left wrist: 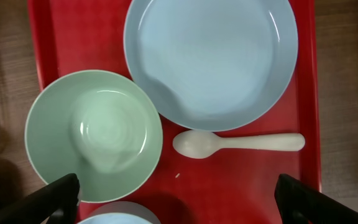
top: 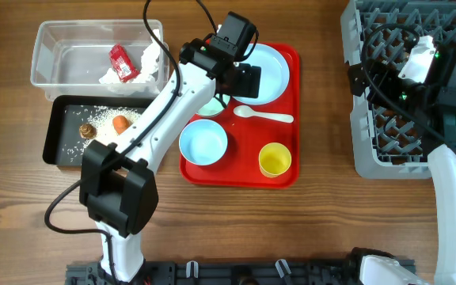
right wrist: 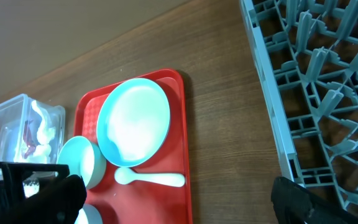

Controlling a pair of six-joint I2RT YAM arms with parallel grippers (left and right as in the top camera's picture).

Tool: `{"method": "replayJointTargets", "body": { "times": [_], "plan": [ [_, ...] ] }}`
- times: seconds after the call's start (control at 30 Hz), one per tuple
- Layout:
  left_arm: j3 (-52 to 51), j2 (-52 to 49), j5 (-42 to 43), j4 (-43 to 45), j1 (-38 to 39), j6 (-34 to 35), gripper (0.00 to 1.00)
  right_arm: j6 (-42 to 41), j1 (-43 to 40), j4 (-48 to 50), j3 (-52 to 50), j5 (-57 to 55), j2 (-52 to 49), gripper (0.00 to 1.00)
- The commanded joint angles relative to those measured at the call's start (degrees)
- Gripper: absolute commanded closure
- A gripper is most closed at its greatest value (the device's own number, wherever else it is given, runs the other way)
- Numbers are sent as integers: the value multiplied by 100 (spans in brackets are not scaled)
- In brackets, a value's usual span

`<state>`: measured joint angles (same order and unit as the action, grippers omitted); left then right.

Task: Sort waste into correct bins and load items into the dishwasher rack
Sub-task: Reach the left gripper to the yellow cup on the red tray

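Note:
My left gripper (top: 242,79) hangs open and empty over the red tray (top: 290,176), above the pale blue plate (top: 274,70). In the left wrist view its jaws (left wrist: 182,202) are spread wide, with the mint-green bowl (left wrist: 92,137), plate (left wrist: 210,56), white spoon (left wrist: 238,143) and light blue bowl's rim (left wrist: 120,216) below. The light blue bowl (top: 203,142), yellow cup (top: 275,159) and spoon (top: 264,116) lie on the tray. My right gripper (top: 364,77) is open and empty at the left edge of the grey rack (top: 386,158).
The clear bin (top: 54,47) holds a red wrapper (top: 123,63) and white napkin (top: 150,57). The black bin (top: 58,142) holds a carrot (top: 120,123), brown scrap (top: 88,131) and rice. Bare wood lies between tray and rack (right wrist: 316,81).

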<state>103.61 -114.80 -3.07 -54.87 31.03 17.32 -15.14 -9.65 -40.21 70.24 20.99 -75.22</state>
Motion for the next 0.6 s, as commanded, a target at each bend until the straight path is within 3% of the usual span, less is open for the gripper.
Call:
{"method": "replayJointTargets", "body": {
  "times": [0.0,0.57],
  "plan": [
    [-28,-98,306,31,22,-483,0,59,9,-4,52,111,-33,1],
    [-28,-382,352,-304,22,-984,0,164,9,-59,52,109,-33,1]
  ]
}}
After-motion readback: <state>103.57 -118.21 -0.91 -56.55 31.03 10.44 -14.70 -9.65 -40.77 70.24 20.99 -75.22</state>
